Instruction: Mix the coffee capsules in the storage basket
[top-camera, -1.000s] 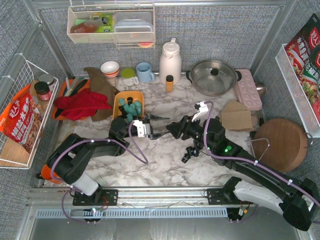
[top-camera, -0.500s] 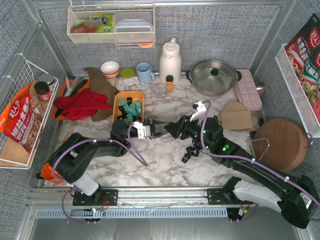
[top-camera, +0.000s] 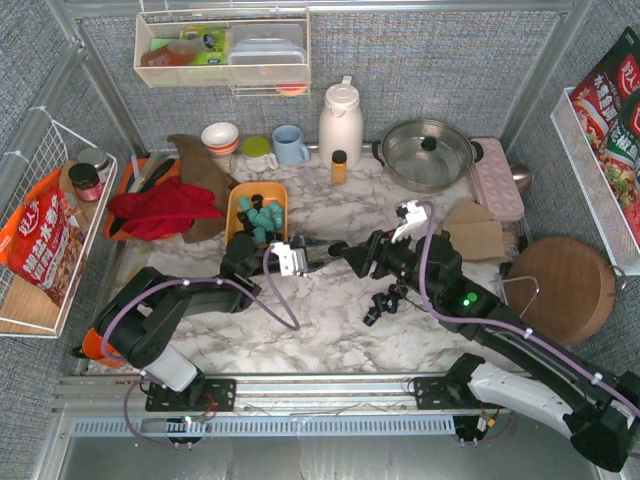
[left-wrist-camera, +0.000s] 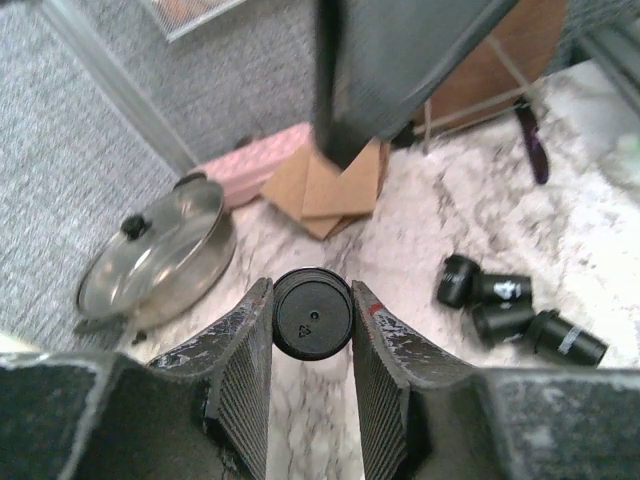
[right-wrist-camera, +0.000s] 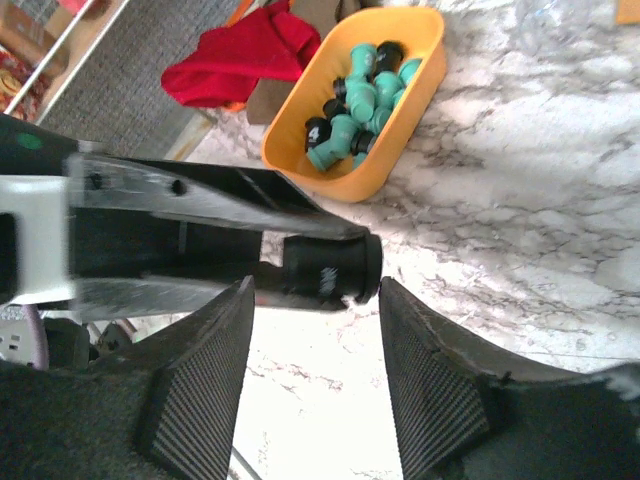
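Observation:
A black coffee capsule sits sideways between the fingertips of my left gripper, which is shut on it well above the marble table, right of the storage basket. My right gripper faces it with its jaws open on either side of the same capsule, touching nothing. The orange-yellow basket holds several teal and black capsules. Several loose black capsules lie on the table under the right arm, and the left wrist view shows these capsules too.
Behind stand a lidded steel pot, a white thermos, a blue mug and a small orange bottle. A red cloth lies left of the basket. Cardboard and a round wooden board sit at the right.
My left gripper has shut on the black capsule. My right gripper has opened, let it go, and drawn back a little to the right.

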